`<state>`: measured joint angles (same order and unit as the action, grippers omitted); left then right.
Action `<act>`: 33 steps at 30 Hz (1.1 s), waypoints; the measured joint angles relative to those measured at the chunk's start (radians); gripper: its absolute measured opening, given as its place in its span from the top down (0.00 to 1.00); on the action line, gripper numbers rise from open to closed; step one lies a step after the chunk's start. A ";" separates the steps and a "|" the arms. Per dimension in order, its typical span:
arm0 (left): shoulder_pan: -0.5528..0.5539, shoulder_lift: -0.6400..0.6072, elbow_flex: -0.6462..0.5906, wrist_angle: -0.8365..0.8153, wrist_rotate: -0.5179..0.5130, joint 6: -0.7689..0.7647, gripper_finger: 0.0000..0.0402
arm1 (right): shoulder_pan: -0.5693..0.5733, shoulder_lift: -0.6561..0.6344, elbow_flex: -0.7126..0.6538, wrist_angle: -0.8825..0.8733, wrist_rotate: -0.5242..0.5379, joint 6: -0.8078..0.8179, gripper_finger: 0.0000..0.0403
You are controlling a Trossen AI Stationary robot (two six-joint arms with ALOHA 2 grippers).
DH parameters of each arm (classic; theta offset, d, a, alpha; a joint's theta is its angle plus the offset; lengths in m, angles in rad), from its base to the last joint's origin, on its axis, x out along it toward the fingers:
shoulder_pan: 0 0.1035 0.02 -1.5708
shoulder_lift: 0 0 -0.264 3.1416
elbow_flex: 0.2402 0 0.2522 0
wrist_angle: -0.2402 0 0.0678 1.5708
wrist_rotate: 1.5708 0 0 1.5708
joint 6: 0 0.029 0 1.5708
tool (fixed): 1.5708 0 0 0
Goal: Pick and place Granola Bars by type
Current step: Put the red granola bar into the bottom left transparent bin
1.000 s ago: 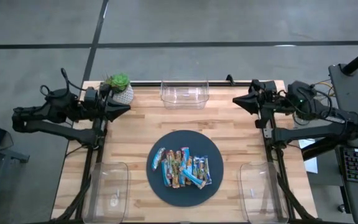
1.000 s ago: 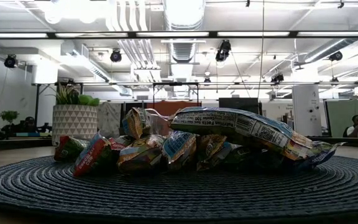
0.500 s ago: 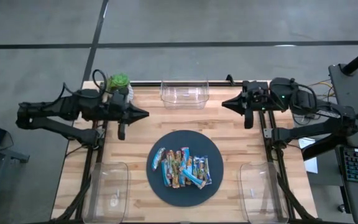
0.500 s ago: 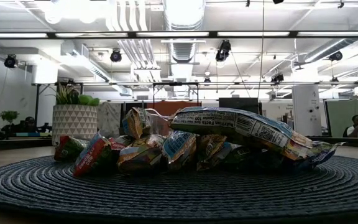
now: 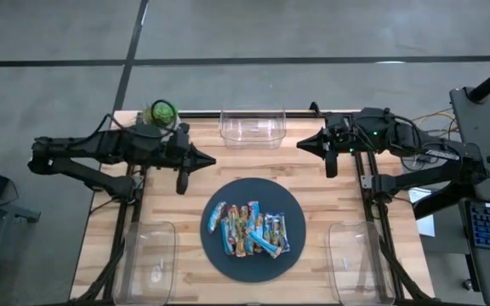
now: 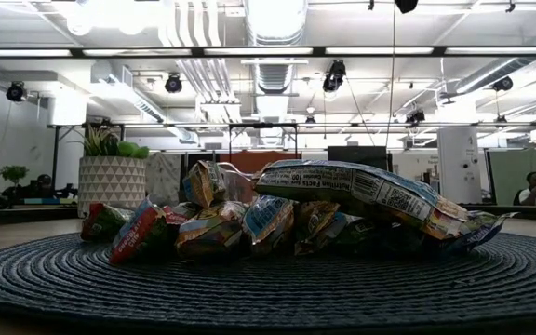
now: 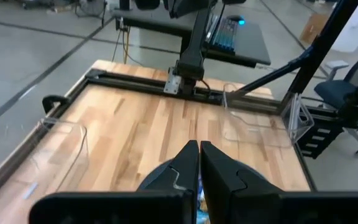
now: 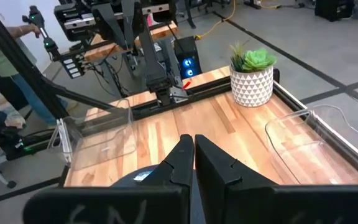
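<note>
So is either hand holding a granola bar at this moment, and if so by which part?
Nothing is held. The left hand and right hand are both shut and empty above the table, and the granola bars lie untouched on the dark mat.

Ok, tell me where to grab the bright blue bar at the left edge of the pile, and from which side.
Probably best to take the blue bar across its narrow width at mid-length, coming straight down. It lies flat on the dark mat, outermost on the pile's left, so its outer long edge is free; the left gripper is nearer.

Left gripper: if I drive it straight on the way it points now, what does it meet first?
Probably the right gripper, which points back at it across the table. The left gripper, shut, aims over bare wood between the back bin and the mat; heights are unclear.
</note>
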<state>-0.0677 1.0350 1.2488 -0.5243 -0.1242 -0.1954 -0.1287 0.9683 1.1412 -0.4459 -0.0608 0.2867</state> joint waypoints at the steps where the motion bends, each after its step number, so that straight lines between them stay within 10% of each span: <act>1: 0.000 0.005 -0.002 0.001 0.000 -0.003 1.00 | 0.000 0.005 0.000 0.000 0.000 0.000 0.98; 33: 0.000 0.104 -0.004 0.057 -0.004 -0.148 1.00 | 0.000 0.132 -0.001 0.001 0.001 -0.029 0.98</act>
<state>-0.0677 1.1388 1.2449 -0.4677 -0.1284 -0.3431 -0.1287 1.1004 1.1404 -0.4446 -0.0598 0.2578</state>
